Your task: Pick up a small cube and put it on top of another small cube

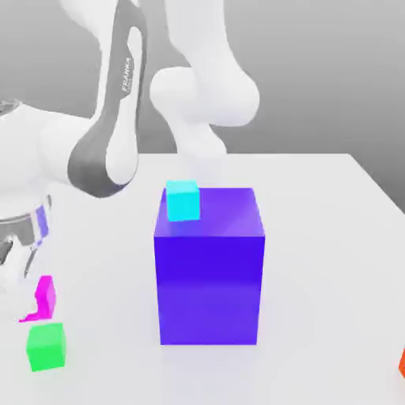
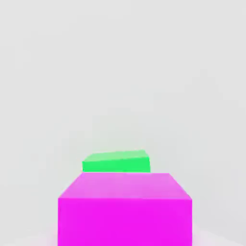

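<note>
At the exterior view's left edge, claw (image 1: 22, 297) points down, clenched on the small magenta cube (image 1: 46, 297). Its pale fingers (image 1: 14, 294) cover part of that cube, so only one side and a thin strip along the bottom show there. Can't tell if the cube is touching the counter (image 1: 324, 277) or just clear of it. Hand view has the same cube right up close, top face and one side face visible, edges straight, sitting square to the camera. Small green cube (image 1: 47, 346) is just beside the claw, on the counter, toward the exterior camera; hand view shows it beyond the magenta one, partly hidden by it and turned slightly relative to it. Can't tell if those two touch. Above the claw and off to the exterior view's right is the arm (image 1: 107, 154), white with dark grey trim, more white links at top centre. Next along, well apart from the claw, the big blue-violet block (image 1: 209, 289) stands upright on the counter, a lot bigger than any of the cubes. Small cyan cube (image 1: 183, 201) is on top of it, at the side nearer the claw, higher than the claw's fingertips. Farthest from the claw, an orange-red thing (image 1: 403, 363) is cut off by the exterior view's right edge; shape unclear.
</note>
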`<act>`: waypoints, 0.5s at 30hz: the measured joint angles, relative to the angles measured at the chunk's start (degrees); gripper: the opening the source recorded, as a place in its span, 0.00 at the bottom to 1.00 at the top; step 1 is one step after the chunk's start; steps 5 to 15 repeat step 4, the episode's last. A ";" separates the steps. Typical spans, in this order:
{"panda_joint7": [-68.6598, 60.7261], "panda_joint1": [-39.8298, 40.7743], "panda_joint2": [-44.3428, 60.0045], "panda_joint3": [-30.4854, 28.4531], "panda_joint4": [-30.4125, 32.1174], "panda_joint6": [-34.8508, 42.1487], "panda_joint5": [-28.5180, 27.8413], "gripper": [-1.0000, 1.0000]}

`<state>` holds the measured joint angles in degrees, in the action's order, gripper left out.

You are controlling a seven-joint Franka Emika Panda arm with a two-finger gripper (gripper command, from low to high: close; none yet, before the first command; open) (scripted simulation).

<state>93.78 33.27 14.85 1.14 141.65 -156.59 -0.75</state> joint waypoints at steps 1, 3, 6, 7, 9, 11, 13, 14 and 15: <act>0.01 -0.04 1.29 -0.02 -0.10 -1.18 -0.08 1.00; 0.01 -0.04 1.29 -0.02 -0.10 -1.18 -0.08 1.00; 0.01 -0.04 1.29 -0.02 -0.10 -1.18 -0.08 1.00; 0.01 -0.04 1.29 -0.02 -0.10 -1.18 -0.08 1.00; 0.01 -0.04 1.29 -0.02 -0.10 -1.18 -0.08 1.00; 0.01 -0.04 1.29 -0.02 -0.10 -1.18 -0.08 1.00; 0.01 -0.04 1.29 -0.02 -0.10 -1.18 -0.08 1.00; 0.01 -0.04 1.29 -0.02 -0.10 -1.18 -0.08 1.00; 0.01 -0.04 1.29 -0.02 -0.10 -1.18 -0.08 1.00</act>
